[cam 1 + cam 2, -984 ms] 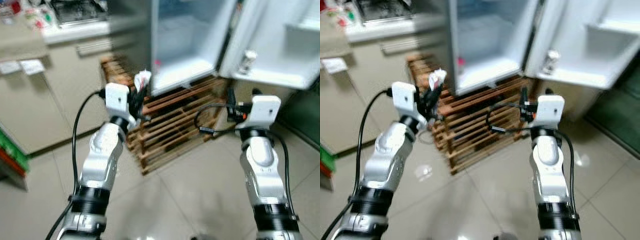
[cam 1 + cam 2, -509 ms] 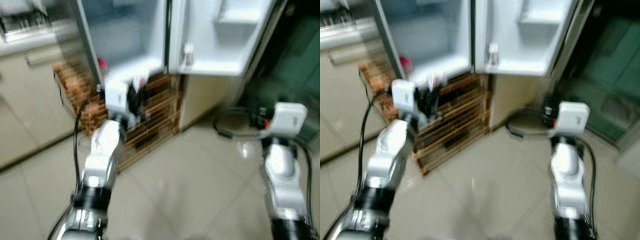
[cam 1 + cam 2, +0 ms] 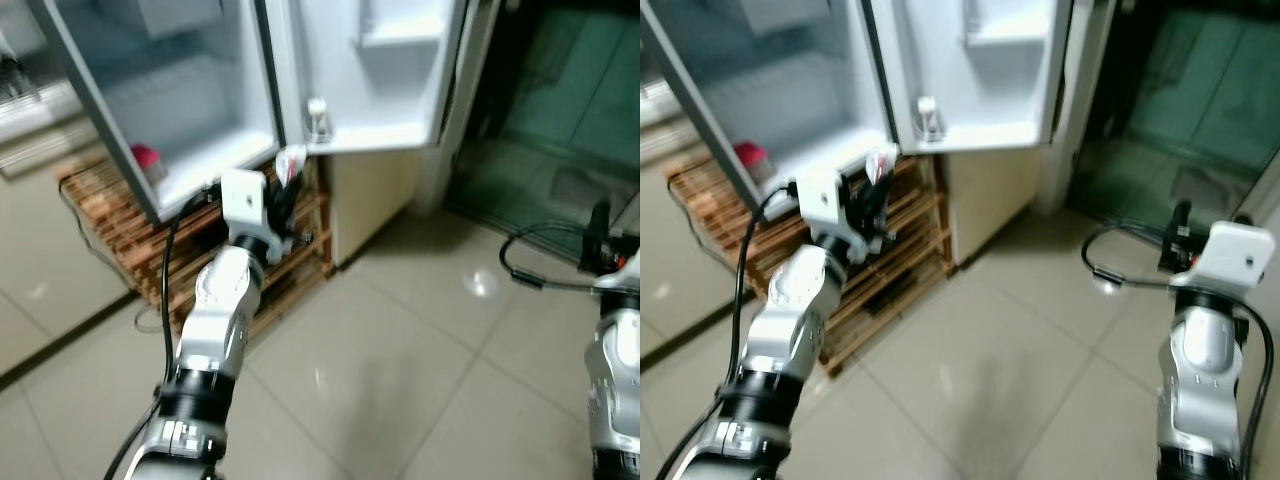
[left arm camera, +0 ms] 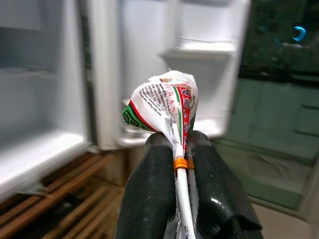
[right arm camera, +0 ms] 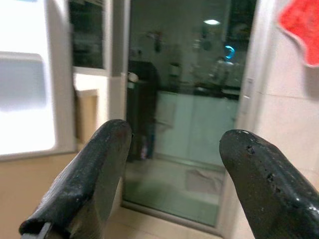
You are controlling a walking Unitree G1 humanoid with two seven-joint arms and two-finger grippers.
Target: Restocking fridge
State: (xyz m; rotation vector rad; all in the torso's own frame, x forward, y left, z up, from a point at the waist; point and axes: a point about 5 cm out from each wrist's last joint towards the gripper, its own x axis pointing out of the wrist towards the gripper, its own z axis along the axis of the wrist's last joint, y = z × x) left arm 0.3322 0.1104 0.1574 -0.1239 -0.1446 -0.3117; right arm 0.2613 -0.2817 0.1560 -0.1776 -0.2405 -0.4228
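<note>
While pinched, packet (image 4: 167, 107) juts above left claw (image 4: 182, 149) fingertips.

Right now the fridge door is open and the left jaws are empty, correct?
Not quite. The fridge door is open, but the left gripper isn't empty: the left wrist view shows its jaws shut on a printed white packet.

Even indoor light is cast from above, and soft glare spots are seen on the tiled floor (image 3: 480, 285). The head views are slightly blurred. The open fridge (image 3: 190, 110) interior is washed pale; wrist-view backgrounds are rendered out of focus.
</note>
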